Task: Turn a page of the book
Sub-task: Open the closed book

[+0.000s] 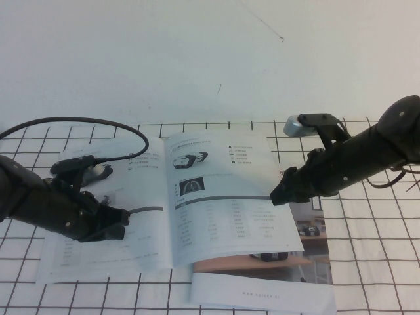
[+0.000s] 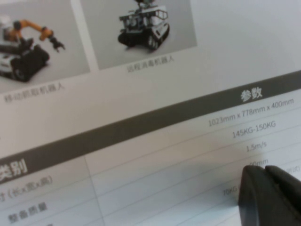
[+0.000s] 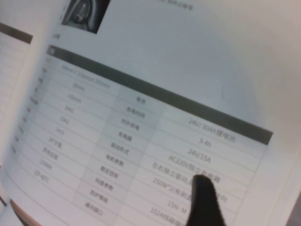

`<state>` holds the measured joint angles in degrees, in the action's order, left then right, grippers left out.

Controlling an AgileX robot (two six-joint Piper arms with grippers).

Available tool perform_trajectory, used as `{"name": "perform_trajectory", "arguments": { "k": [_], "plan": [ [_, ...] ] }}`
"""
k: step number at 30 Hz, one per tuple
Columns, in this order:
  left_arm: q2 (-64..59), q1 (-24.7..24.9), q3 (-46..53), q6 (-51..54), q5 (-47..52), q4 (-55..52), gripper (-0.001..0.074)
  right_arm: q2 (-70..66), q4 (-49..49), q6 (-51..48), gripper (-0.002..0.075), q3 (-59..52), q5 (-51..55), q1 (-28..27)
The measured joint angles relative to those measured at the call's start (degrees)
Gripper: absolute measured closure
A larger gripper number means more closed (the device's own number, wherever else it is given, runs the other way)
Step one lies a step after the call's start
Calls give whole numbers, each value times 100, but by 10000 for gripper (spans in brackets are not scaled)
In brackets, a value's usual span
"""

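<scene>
Lying open toward the near edge of the grid-patterned counter is the book, a thin white brochure spread flat with its spine running from near to far. Beneath its near right corner sits a second booklet with a photographic cover, poking out toward the near edge.

The left gripper rests low over the book's left-hand leaf, on the counter's left side. In the left wrist view its dark fingertips appear pressed together just above a table of printed figures, under a grey bar and two small robot-vehicle photos.

The right gripper sits at the outer edge of the page, the right-hand leaf carrying two small photos, a grey bar and a fine-text table. That edge looks slightly raised off the booklet beneath. Only one dark fingertip shows in the right wrist view, lying against the table text, but this gripper is open.

Beyond the book, the counter's far edge meets a plain white wall.
</scene>
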<state>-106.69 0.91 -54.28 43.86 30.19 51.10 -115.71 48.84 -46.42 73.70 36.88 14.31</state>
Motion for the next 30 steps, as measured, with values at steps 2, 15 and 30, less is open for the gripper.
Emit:
{"name": "perform_trajectory", "arguments": {
  "k": [2,15,30],
  "plan": [
    [0,0,0,0,0,0,738,-110,45,9,291,0,0,11],
    [0,0,0,0,10,-3,738,-342,257,-78,291,0,-78,138],
    [0,0,0,4,10,-3,738,-373,279,-101,291,0,-147,138]
  ]
}}
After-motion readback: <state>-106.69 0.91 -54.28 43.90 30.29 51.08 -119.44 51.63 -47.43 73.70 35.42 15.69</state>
